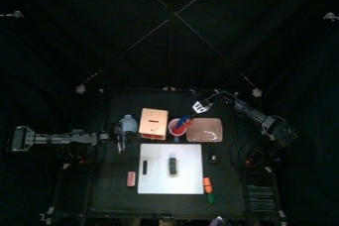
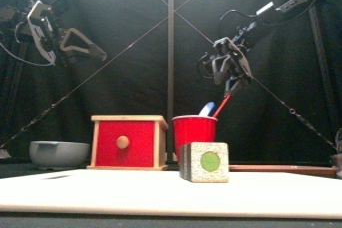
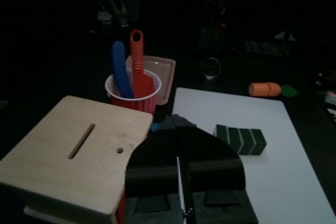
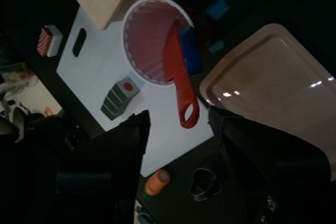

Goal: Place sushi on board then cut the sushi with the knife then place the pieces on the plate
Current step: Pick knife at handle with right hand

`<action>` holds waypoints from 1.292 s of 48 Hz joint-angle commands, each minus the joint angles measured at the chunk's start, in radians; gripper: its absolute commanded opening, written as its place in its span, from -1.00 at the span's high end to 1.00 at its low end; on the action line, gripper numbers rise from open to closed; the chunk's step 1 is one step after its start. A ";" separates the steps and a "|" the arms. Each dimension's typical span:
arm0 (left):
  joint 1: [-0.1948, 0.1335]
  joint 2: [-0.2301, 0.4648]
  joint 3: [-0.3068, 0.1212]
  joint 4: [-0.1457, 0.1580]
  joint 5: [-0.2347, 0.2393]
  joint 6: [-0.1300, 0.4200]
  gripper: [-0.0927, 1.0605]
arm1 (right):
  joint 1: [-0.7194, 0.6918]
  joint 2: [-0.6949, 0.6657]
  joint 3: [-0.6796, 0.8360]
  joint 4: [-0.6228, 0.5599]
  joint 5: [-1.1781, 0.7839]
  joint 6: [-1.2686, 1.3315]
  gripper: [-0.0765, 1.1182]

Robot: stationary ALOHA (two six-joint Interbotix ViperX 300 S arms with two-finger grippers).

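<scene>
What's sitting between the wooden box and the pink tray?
The red cup stands there, with the wooden box on one side and the pink tray on the other. The top view shows this most plainly.

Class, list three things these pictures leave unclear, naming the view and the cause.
1. Blade of the blue plastic toy knife: front view, sunk in the red plastic cup.
2. The small orange toy beside the white cutting board: top view, too small to identify.
3. Inside of the pale wooden box: front view, red drawer front shut.
</scene>
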 commanded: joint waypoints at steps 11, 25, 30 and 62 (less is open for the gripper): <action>0.003 0.002 -0.003 -0.002 -0.009 0.000 0.86 | 0.008 0.057 -0.069 -0.011 0.043 -0.002 -0.56; 0.005 0.002 -0.002 -0.002 -0.008 0.000 0.86 | 0.043 0.115 -0.095 -0.011 0.077 -0.002 -0.56; 0.005 0.002 -0.002 -0.002 -0.009 0.000 0.86 | 0.052 0.124 -0.098 -0.011 0.080 -0.002 -0.56; 0.005 0.002 0.005 -0.002 -0.009 0.000 0.86 | 0.069 0.169 -0.100 -0.011 0.083 0.000 -0.54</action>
